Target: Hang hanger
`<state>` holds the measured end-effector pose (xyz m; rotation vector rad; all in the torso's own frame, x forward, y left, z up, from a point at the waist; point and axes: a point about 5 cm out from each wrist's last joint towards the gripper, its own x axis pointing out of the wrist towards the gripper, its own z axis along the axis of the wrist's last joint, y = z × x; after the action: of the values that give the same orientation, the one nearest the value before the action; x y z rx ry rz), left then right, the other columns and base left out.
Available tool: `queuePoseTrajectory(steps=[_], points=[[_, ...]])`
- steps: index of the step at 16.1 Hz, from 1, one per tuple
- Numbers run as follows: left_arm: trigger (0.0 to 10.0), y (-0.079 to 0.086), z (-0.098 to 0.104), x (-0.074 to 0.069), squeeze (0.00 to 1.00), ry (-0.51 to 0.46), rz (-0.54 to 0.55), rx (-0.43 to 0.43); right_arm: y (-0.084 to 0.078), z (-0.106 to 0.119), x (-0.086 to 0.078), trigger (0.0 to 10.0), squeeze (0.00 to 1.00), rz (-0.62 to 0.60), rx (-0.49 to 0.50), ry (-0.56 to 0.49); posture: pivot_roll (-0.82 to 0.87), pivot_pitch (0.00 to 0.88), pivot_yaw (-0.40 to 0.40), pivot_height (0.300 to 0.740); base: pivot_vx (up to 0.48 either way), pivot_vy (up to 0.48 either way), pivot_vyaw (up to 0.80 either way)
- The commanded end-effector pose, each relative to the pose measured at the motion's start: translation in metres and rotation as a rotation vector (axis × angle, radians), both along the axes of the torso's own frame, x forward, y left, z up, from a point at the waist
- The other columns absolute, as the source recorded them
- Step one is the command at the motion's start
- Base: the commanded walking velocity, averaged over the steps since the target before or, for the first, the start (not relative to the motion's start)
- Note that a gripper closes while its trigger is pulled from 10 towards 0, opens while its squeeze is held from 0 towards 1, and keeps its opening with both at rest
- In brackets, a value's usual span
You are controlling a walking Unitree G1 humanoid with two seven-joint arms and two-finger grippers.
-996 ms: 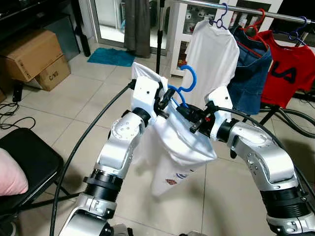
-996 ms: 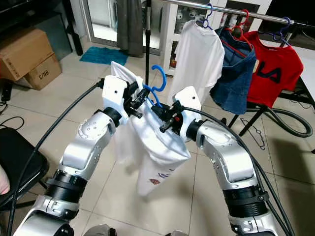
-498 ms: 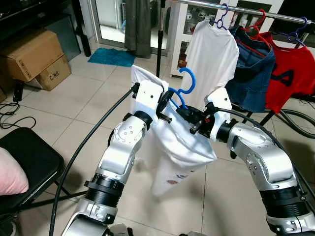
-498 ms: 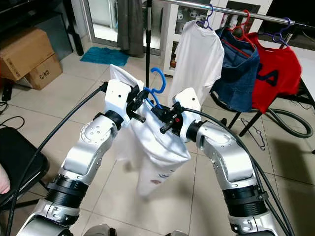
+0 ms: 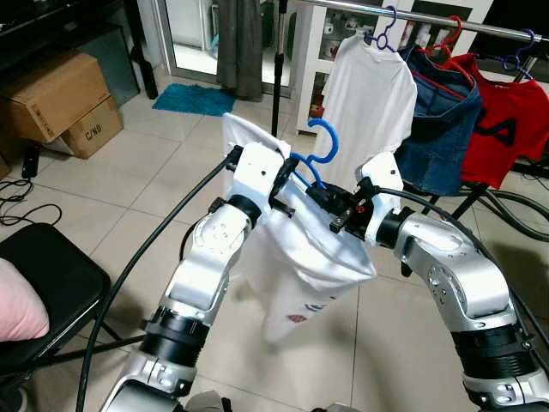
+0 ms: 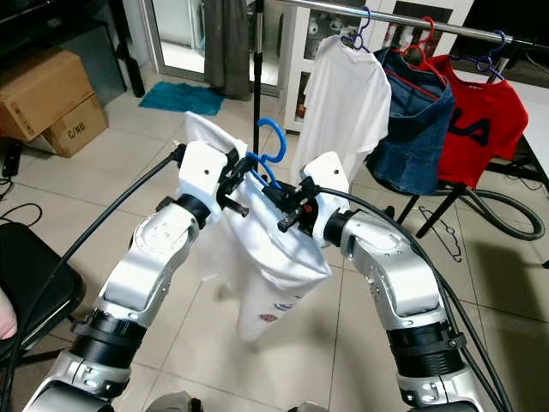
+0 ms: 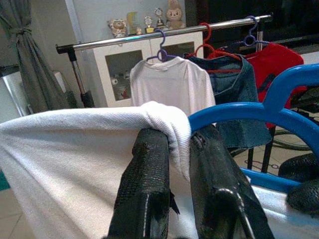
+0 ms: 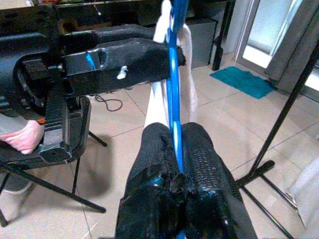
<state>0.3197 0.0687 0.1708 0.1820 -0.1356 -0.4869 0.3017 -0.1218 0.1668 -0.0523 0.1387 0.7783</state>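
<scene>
1. Grippers meet at chest height over a tiled floor (image 5: 103, 223): the left gripper (image 7: 172, 149) and right gripper (image 8: 174, 149) face each other, nearly touching, with a blue hanger (image 5: 319, 154) and a white shirt (image 5: 300, 257) held between them.
2. Left gripper is clenched on a bunched fold of the white shirt, just beside the hanger's blue bar.
3. Right gripper is clamped on the blue hanger — the thin blue bar runs straight between its two black fingers (image 8: 209, 164).
4. The hanger's hook rises above both grippers; the shirt droops below them.
5. Beyond the grippers stands a clothes rail (image 6: 386, 21) — a white T-shirt (image 6: 339, 94), a denim garment (image 6: 420, 120) and a red shirt (image 6: 480, 129) hang on it.
6. Cardboard boxes (image 5: 60, 103) sit well off to the left gripper's side.
</scene>
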Motion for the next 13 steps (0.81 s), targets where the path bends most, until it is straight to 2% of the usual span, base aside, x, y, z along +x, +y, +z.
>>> queuePoseTrajectory(steps=[1,2,4,6,8,9,11,13], points=[[0.0,0.001,0.009,-0.003,0.0,-0.031,-0.015,-0.047,-0.011,0.004,0.008,10.0,0.0,-0.094,-0.018,-0.016,-0.03,0.0,-0.045,0.74,0.0,0.0,0.0],[0.0,0.002,0.014,-0.008,0.0,-0.024,-0.071,-0.134,-0.016,-0.001,0.012,10.0,0.0,-0.158,-0.047,0.001,-0.03,0.0,-0.045,0.74,0.0,0.0,0.0],[0.0,0.003,0.012,-0.011,0.0,-0.006,-0.139,-0.144,-0.019,-0.005,0.013,10.0,0.0,-0.181,-0.058,0.012,-0.02,0.0,-0.045,0.74,0.0,0.0,0.0],[0.0,0.011,0.006,-0.015,0.0,0.037,-0.253,-0.11,-0.022,-0.007,0.014,10.0,0.0,-0.19,-0.06,0.018,-0.02,0.0,-0.039,0.74,0.0,0.0,0.0],[0.0,0.021,0.006,-0.012,0.0,0.05,-0.254,-0.095,-0.021,-0.005,0.013,10.0,0.0,-0.178,-0.054,0.012,-0.02,0.0,-0.037,0.74,0.0,0.0,0.0],[0.0,0.024,0.005,-0.012,0.0,0.068,-0.28,-0.097,-0.02,-0.005,0.012,10.0,0.0,-0.174,-0.047,0.012,-0.02,0.0,-0.037,0.74,0.0,0.0,0.0],[0.0,0.028,0.003,-0.016,0.0,0.095,-0.374,-0.048,-0.019,-0.006,0.013,10.0,0.0,-0.172,-0.047,0.012,-0.02,0.0,-0.037,0.74,0.0,0.0,0.0],[0.0,0.033,0.003,-0.01,0.0,0.081,-0.3,-0.009,-0.019,-0.005,0.013,10.0,0.0,-0.176,-0.048,0.009,-0.02,0.0,-0.036,0.74,0.0,0.0,0.0]])
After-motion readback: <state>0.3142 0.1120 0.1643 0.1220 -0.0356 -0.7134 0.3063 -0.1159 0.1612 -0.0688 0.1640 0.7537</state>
